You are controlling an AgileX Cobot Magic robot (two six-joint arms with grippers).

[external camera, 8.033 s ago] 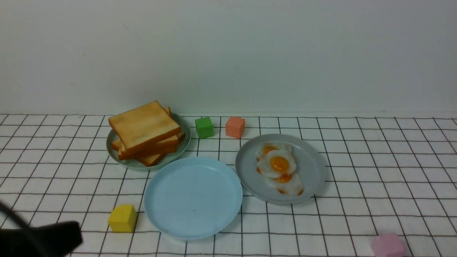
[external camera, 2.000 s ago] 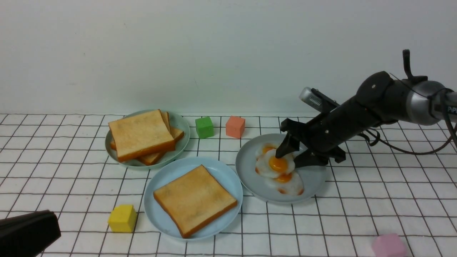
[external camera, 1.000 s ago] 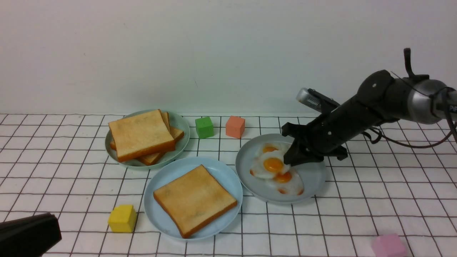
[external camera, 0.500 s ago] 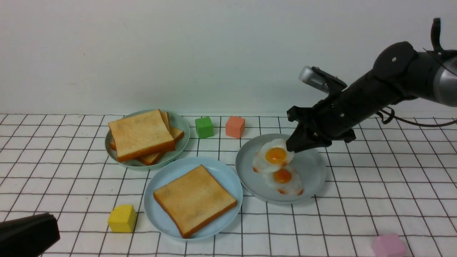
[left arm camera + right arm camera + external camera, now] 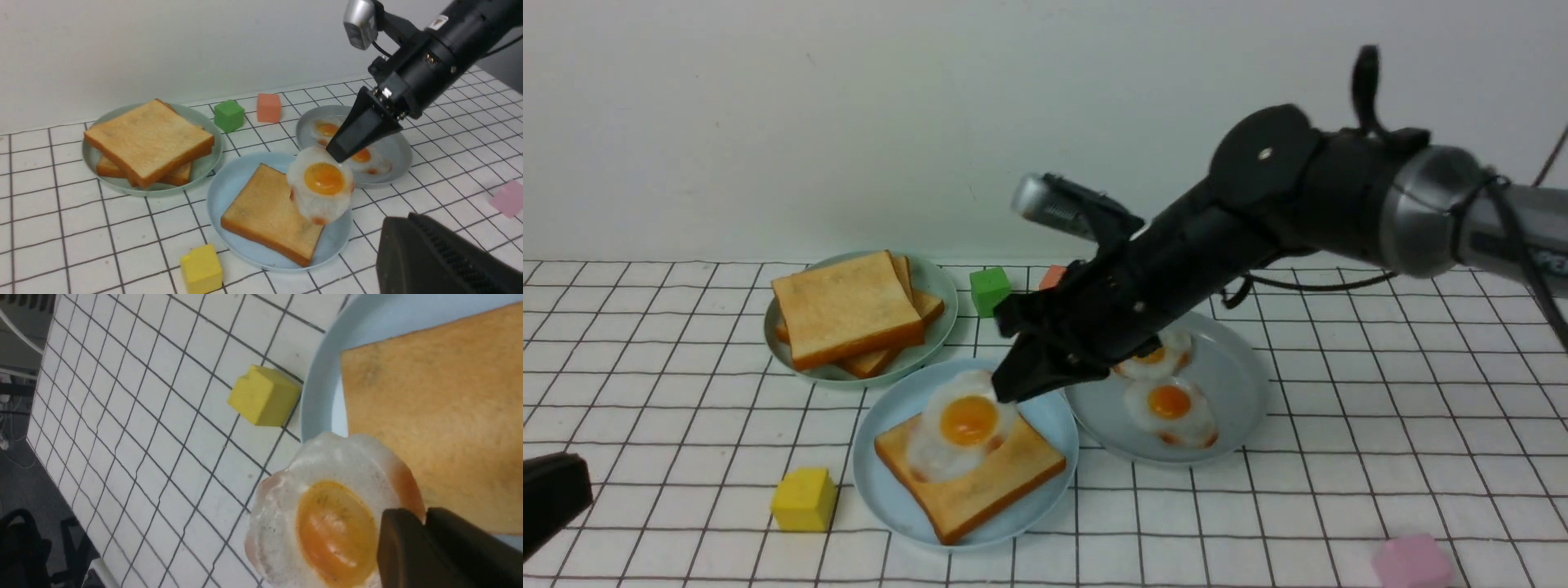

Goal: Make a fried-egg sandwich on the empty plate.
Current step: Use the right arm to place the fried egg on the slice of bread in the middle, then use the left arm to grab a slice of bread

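Observation:
The sky-blue plate (image 5: 886, 482) sits at front centre with one toast slice (image 5: 1001, 482) lying flat on it. My right gripper (image 5: 1006, 389) is shut on the rim of a fried egg (image 5: 964, 425) and holds it tilted over the toast; I cannot tell if the egg touches it. The left wrist view shows the egg (image 5: 322, 183), the toast (image 5: 261, 208) and the right gripper (image 5: 339, 153). The right wrist view shows the egg (image 5: 327, 522) pinched at its edge. My left gripper (image 5: 551, 498) is at the front left, shut and empty.
A pale green plate (image 5: 946, 322) at back left holds a stack of toast (image 5: 845, 306). A grey plate (image 5: 1237, 384) on the right holds two eggs (image 5: 1172, 404). A green cube (image 5: 990, 290), a yellow cube (image 5: 803, 498) and a pink cube (image 5: 1409, 562) lie around them.
My right gripper shut on the top egg, lifted it off the grey plate and carried it left over the toast on the blue plate. The left gripper drew back toward the front left corner.

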